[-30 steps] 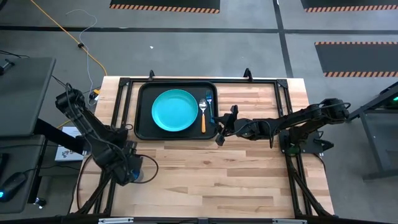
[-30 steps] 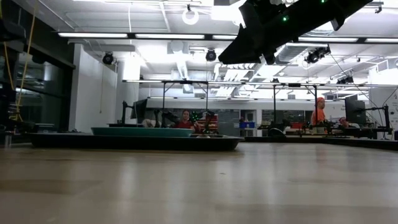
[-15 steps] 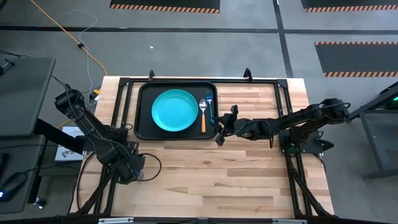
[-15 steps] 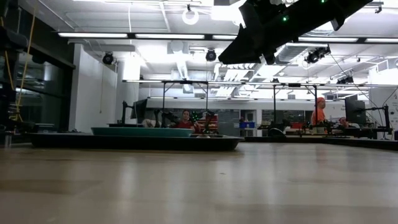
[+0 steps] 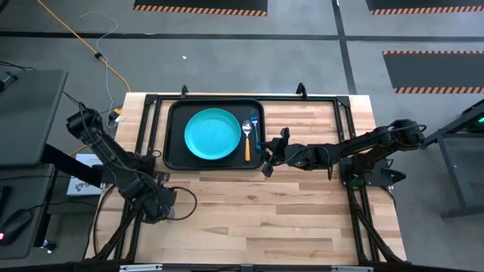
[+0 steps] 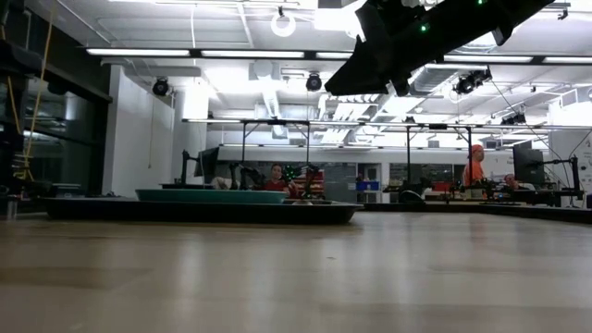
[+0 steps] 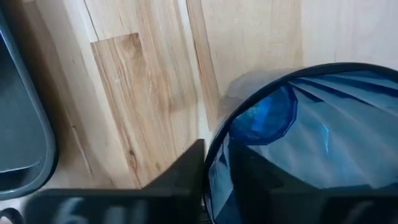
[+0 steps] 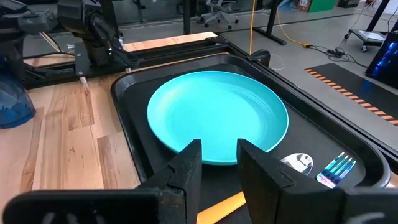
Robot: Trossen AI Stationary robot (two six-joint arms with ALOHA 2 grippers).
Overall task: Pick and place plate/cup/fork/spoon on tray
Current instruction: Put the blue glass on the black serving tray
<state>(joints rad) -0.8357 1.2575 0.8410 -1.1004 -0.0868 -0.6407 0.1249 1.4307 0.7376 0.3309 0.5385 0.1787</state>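
Note:
The dark-blue cup (image 7: 311,137) stands on the bare wood near the table's left front; it also shows in the right wrist view (image 8: 12,102). My left gripper (image 5: 160,205) is down on it and hides it from above. The turquoise plate (image 5: 212,134) lies in the black tray (image 5: 174,155). The spoon (image 5: 246,140) and the light-blue fork (image 5: 254,128) lie side by side on the tray floor, right of the plate. My right gripper (image 5: 265,161) hovers at the tray's near right corner, empty, with a narrow gap between its fingers. My left gripper has the cup by its rim (image 7: 214,143). One finger (image 7: 186,171) is outside the wall and the other shows dark through the blue wall, inside the cup. The fingers come from above. The cup's base is on the table in the right wrist view.
The tray sits at the table's far left-centre, its right edge next to my right gripper (image 8: 219,155). Bare wood runs along the whole near half and the right side of the table. A black frame borders the table. People and benches are far behind in the low view.
My left gripper has gone a little toward the table's right edge and down, over the cup, and then kept still. My right arm has kept still.

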